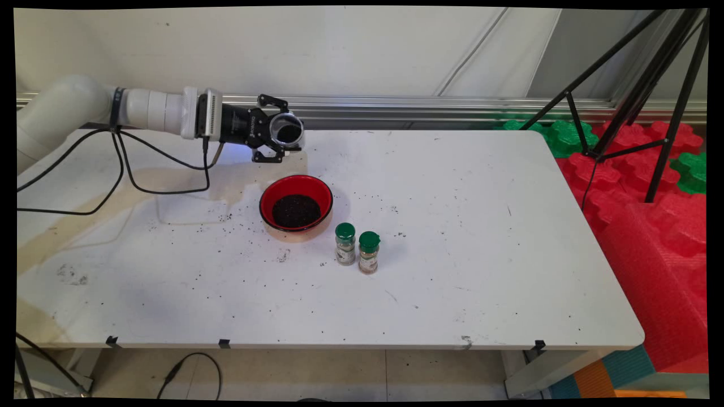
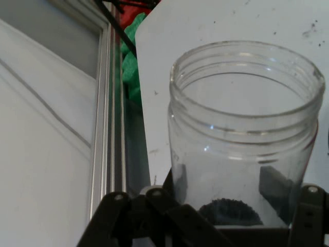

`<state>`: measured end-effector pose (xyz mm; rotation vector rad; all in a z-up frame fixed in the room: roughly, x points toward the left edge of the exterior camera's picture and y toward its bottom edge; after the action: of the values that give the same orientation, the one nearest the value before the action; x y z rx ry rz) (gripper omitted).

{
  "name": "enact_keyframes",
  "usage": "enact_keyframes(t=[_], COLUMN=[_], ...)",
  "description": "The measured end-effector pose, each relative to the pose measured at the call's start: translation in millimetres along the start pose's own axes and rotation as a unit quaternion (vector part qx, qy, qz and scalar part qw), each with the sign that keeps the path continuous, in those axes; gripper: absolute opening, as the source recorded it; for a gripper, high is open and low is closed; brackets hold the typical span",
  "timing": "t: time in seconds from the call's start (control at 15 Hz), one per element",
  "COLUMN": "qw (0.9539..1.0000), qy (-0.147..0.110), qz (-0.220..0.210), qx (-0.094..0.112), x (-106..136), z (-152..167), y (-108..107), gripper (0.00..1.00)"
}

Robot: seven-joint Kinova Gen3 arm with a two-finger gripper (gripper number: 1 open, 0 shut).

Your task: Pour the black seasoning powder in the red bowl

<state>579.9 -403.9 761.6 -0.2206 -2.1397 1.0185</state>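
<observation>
The black two-finger gripper [image 1: 281,134] clamps a roughly upright, lidless clear glass jar [image 2: 241,139] at twelve o'clock above a red bowl [image 1: 296,204] of dark grains.

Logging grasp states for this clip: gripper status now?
Gripper: shut on the clear glass jar, held roughly upright above the red bowl.

One clear jar [image 2: 241,139], one red bowl [image 1: 296,195], two green-capped spice bottles [image 1: 345,244] [image 1: 369,252], one white table [image 1: 481,237]

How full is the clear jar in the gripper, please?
Nearly empty: the clear jar, lidless and roughly upright in the gripper, shows only a small dark remnant at its base, its walls see-through.
</observation>
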Motion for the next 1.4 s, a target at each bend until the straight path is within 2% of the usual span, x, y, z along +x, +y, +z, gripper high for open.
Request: enact_keyframes(t=[0.33, 0.73, 1.0, 1.4], qw=[0.9978, 0.9889, 0.9791, 0.9602], qy=[-0.003, -0.006, -0.007, -0.011], qz=[0.066, 0.148, 0.203, 0.279], qx=[-0.004, -0.009, -0.012, -0.013], x=[3.4, 7.0, 10.6, 14.8], z=[-0.3, 0.6, 2.2, 5.5], y=[4.4, 9.3, 12.9, 15.9], gripper=[0.0, 0.0, 0.0, 0.0])
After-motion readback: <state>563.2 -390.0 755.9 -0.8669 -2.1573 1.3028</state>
